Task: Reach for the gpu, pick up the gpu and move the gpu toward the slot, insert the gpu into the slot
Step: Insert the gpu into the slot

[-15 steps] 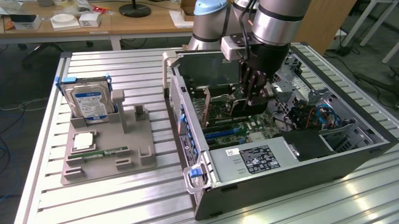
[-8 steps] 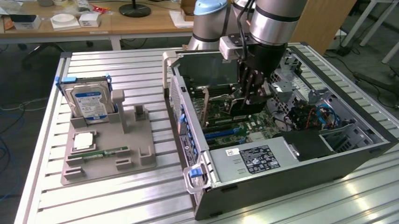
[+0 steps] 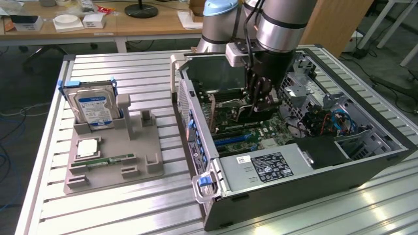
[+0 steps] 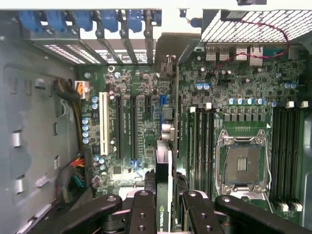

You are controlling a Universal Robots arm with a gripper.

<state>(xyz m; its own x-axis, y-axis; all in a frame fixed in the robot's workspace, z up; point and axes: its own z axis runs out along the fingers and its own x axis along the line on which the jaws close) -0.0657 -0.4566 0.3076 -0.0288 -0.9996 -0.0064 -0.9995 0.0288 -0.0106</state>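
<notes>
My gripper (image 4: 163,195) is down inside the open computer case (image 3: 392,142), shut on the gpu (image 4: 163,165). The gpu is a thin black card seen edge-on between my black fingers (image 4: 144,207), with its end bracket (image 4: 170,48) toward the case's rear wall. In the exterior view the gripper (image 3: 258,105) holds the gpu (image 3: 230,104) upright just above the green motherboard (image 3: 261,129). The card covers the slot beneath it, and I cannot tell whether its lower edge is seated.
Long black connector strips (image 4: 119,127) and a white one (image 4: 103,122) lie parallel to the card on one side. Memory slots and the silver processor socket (image 4: 242,163) lie on the other. A power supply (image 3: 274,166) fills the case's near end. A hard drive (image 3: 93,105) stands in a grey fixture (image 3: 117,161) at the exterior view's left.
</notes>
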